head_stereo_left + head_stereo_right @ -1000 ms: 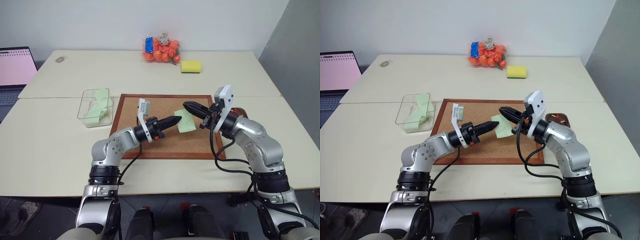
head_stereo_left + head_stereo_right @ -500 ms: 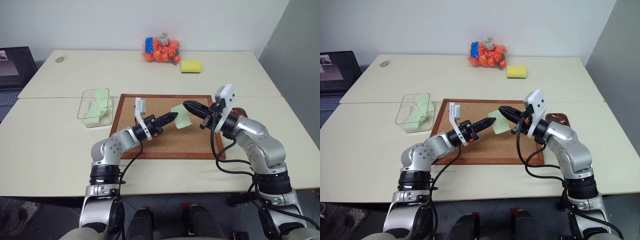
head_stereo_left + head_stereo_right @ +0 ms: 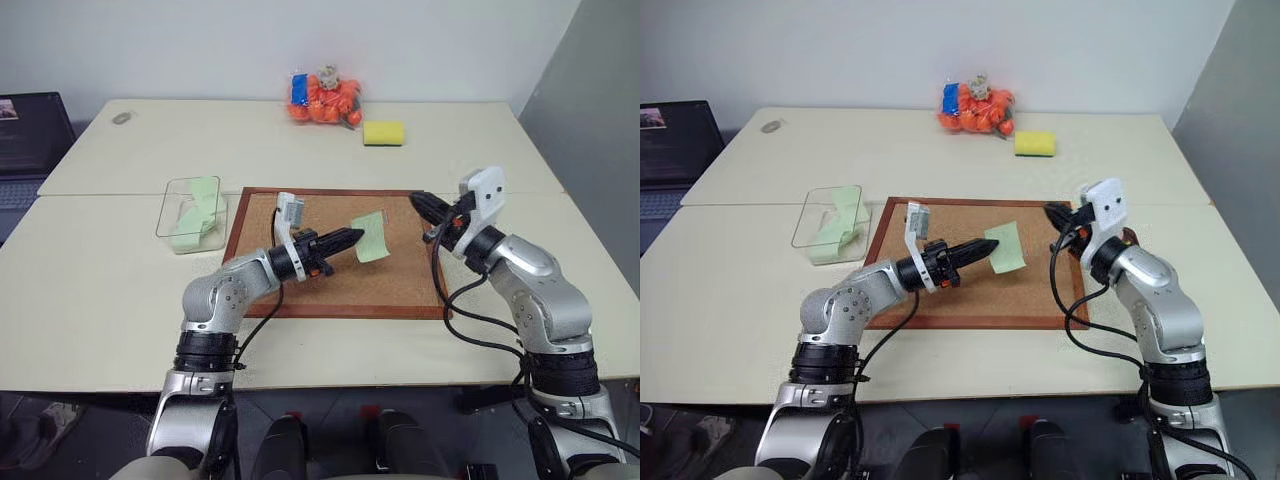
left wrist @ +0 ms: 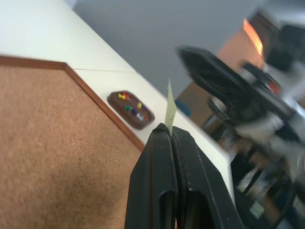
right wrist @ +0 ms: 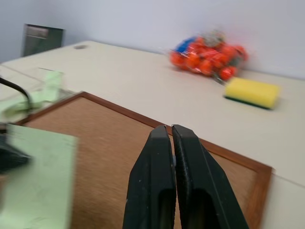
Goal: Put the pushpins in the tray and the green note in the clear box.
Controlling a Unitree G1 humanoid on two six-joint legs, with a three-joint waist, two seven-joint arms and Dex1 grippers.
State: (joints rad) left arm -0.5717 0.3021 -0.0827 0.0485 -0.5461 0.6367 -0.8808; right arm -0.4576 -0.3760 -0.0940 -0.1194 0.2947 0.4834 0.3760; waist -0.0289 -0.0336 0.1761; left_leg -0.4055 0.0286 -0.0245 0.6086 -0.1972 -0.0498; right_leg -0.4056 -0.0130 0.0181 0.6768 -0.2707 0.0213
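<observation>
holding pushpins (image 4: pixel 129 103) (mixed colours) — tray (image 4: pixel 143 124)

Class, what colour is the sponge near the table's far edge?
Yellow sponge, clearest in the left eye view.

One corkboard (image 3: pixel 330 290), one clear box (image 3: pixel 190 213), one yellow sponge (image 3: pixel 383 133), one tray (image 4: pixel 131 109). One green note (image 3: pixel 371 238) held up; more green paper inside the box, count unclear.

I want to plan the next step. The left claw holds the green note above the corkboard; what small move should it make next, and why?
Probably carry the green note toward the clear box, beside the corkboard. The left claw is shut on it, lifted.
</observation>
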